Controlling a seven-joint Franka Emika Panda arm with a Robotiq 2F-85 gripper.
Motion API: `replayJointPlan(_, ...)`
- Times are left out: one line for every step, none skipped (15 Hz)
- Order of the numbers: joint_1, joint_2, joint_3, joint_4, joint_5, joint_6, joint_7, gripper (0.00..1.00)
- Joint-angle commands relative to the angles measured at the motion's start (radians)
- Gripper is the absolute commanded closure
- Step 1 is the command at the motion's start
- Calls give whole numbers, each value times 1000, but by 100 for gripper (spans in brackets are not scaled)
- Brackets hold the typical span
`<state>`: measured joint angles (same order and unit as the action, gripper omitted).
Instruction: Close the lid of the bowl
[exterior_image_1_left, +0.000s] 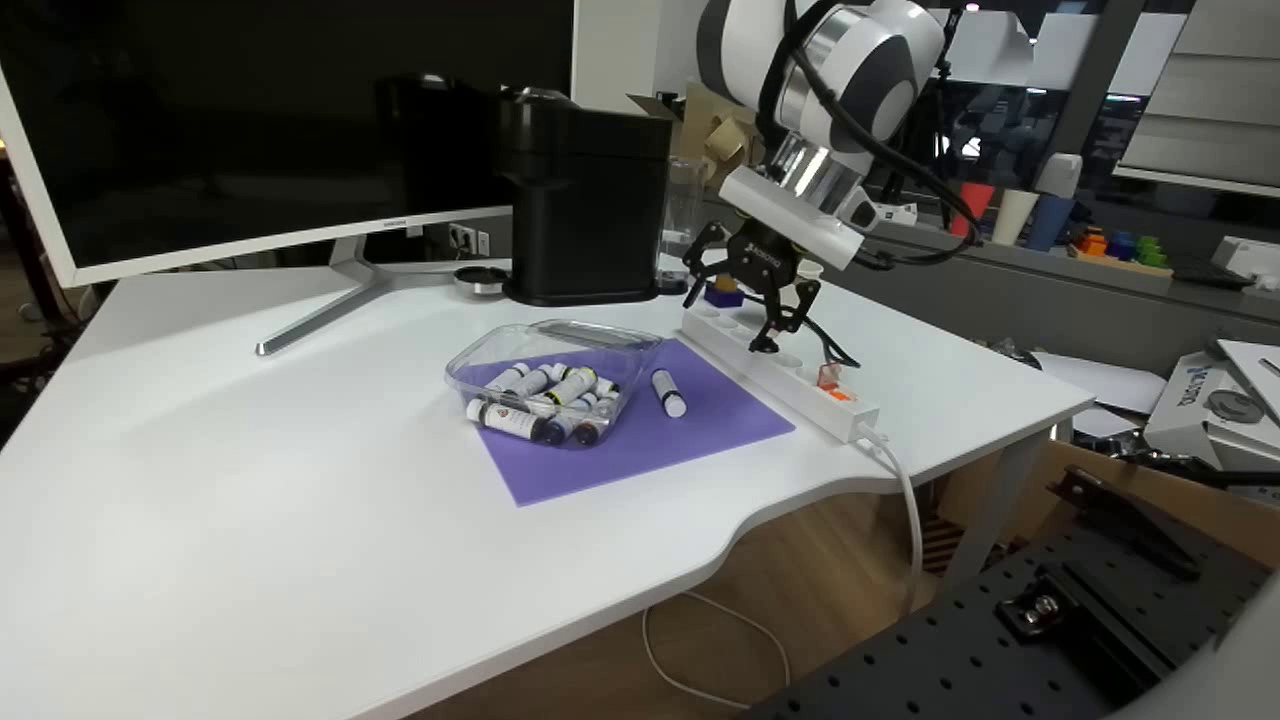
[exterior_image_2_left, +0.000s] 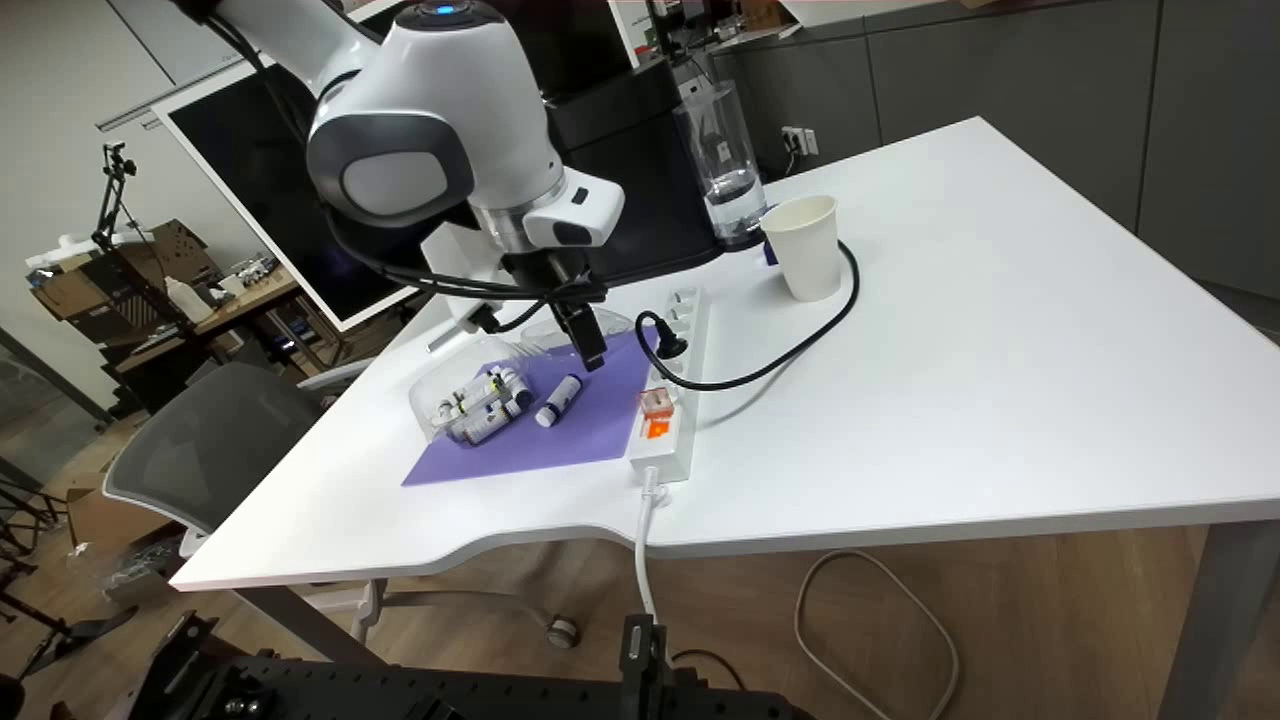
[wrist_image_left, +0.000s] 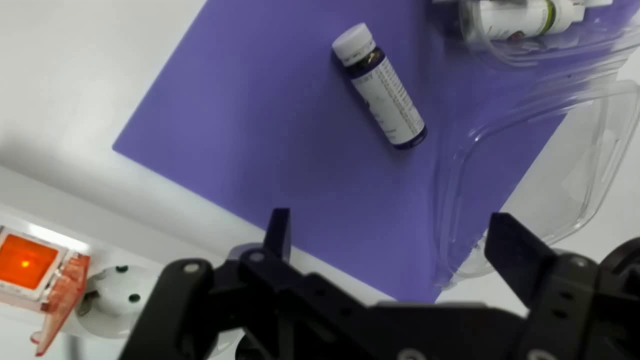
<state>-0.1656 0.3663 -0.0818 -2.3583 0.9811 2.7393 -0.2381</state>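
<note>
So the bowl is 1 clear, thin plastic tub with rounded corners (exterior_image_1_left: 490, 350), sitting partly on 1 flat purple mat (exterior_image_1_left: 620, 460) on the smooth white table (exterior_image_1_left: 300, 490). Its see-through plastic lid (wrist_image_left: 540, 170) is open, reaching past the mat's edge. Inside there's a jumble of small cylindrical bottles (exterior_image_1_left: 572, 386), at least 6, too overlapped to count exactly. 1 dark loose bottle with a ribbed white cap (wrist_image_left: 384, 92) lies on the mat. The black 2-finger pincer (wrist_image_left: 390, 219) is released, fingers spread wide, above the table near 1 long white plastic power strip (exterior_image_1_left: 790, 391).
</note>
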Motion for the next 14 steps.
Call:
replayJointPlan(0,18,4,16,11,18,-9,0)
replayJointPlan(0,34,8,30,21,31,-15,0)
replayJointPlan(0,44,10,40,22,36,-17,0)
replayJointPlan(0,50,10,45,22,37,-17,0)
replayJointPlan(0,50,10,46,22,37,-17,0)
replayJointPlan(-11,60,25,61,62,54,-35,0)
replayJointPlan(-23,66,41,73,98,53,-61,0)
replayJointPlan(-30,72,53,84,135,58,-81,0)
replayJointPlan(-38,80,67,98,177,60,-109,0)
replayJointPlan(-45,88,79,113,218,63,-135,0)
replayJointPlan(-50,97,88,127,254,59,-160,0)
replayJointPlan(-51,113,94,145,281,59,-172,0)
replayJointPlan(-55,125,99,160,304,52,-188,0)
replayJointPlan(-55,141,100,175,315,43,-189,0)
